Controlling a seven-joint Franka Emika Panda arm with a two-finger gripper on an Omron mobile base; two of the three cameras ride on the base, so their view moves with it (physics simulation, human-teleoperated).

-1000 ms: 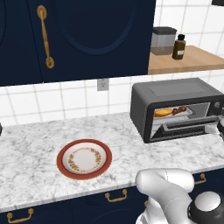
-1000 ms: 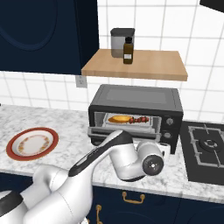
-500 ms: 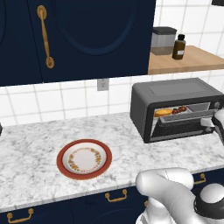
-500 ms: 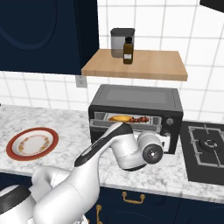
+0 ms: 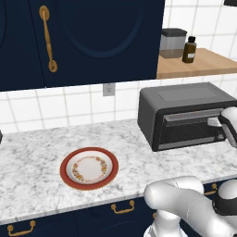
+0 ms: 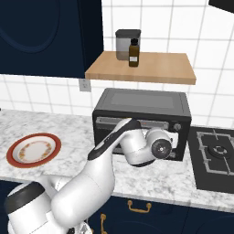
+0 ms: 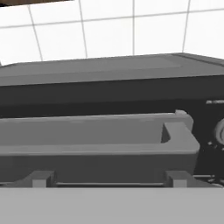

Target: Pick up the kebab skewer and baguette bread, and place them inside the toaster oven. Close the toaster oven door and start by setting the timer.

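Your toaster oven door [image 5: 192,131] stands shut on the toaster oven [image 6: 141,122] at the counter's back; the gripper [image 5: 227,122], jaws spread, sits at its stiff handle [image 7: 94,139] (rigid, hinged, unbreakable) – the timer knob [image 6: 177,126] comes next

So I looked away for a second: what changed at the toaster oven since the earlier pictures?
The toaster oven door swung up from partly open to shut against the toaster oven, with the hand at the handle end, jaws wide. The food inside is now hidden behind it. The plate stayed put.

Dark grey toaster oven [image 5: 185,115] on counter, door [image 5: 192,128] upright, shut.
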